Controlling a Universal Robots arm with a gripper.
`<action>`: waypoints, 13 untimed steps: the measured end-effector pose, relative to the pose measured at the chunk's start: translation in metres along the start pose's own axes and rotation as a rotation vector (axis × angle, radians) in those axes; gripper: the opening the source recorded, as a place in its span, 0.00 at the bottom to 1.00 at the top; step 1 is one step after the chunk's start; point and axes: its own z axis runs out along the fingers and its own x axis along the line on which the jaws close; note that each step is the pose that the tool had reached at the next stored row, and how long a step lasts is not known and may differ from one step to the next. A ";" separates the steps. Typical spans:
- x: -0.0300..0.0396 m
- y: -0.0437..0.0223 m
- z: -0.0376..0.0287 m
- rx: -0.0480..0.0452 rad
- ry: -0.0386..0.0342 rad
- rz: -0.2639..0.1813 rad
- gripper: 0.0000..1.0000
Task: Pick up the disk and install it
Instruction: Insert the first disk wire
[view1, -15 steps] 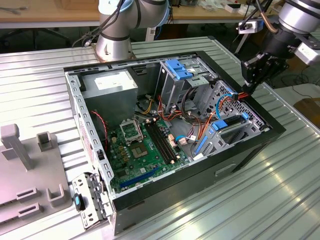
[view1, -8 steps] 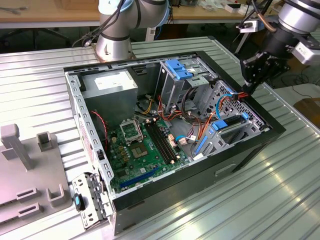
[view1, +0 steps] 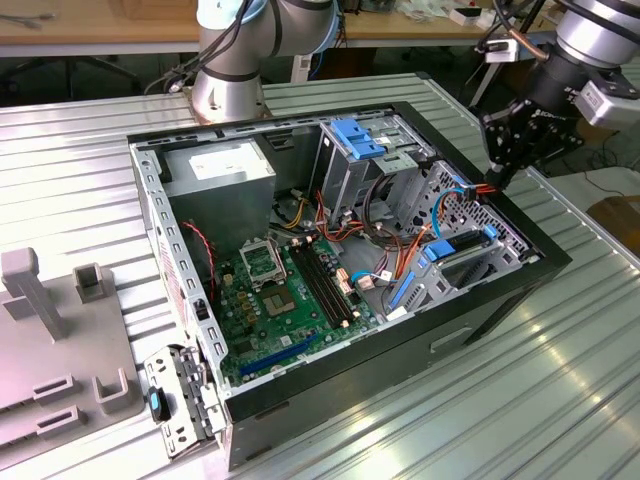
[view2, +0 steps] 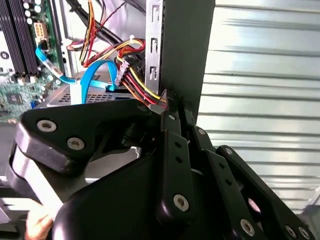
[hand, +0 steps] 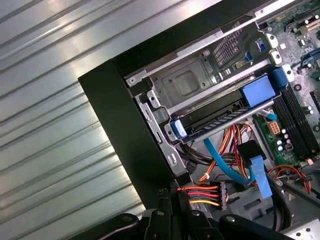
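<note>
The disk (hand: 220, 116) sits edge-on inside the grey metal drive cage (hand: 185, 82), its dark body lying between the blue ends of its carrier frame, in the slot under the cage's stamped plate. In the exterior view the disk (view1: 462, 248) lies low in the open computer case (view1: 540, 262), close to the wall on the exterior view's right. Just beside it a flat blue data cable (hand: 220, 162) curves down, and next to that runs a bundle of red, yellow and black power wires (hand: 200, 192) ending in a pale connector. The gripper (view2: 175, 102) hangs at the rim of that same case wall with its fingers (view2: 170, 130) drawn together, the tips right at the wire bundle; whether they pinch a wire I cannot tell. In the exterior view the gripper (view1: 498, 178) is above and apart from the disk. Farther in lie the green motherboard (view1: 270, 300), a blue bracket (view1: 355, 138) on top of the upper cage and the grey power supply (view1: 220, 165). The case stands on a ribbed metal bench (view1: 560, 380), with grey fixtures (view1: 30, 290) at the exterior view's left.
</note>
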 end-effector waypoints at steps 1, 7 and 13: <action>0.0000 0.0000 0.0000 -0.0004 0.0010 0.024 0.17; 0.0000 0.0000 0.0000 -0.0025 0.0064 0.154 0.17; -0.0022 0.0013 -0.0001 -0.0039 0.0099 0.239 0.17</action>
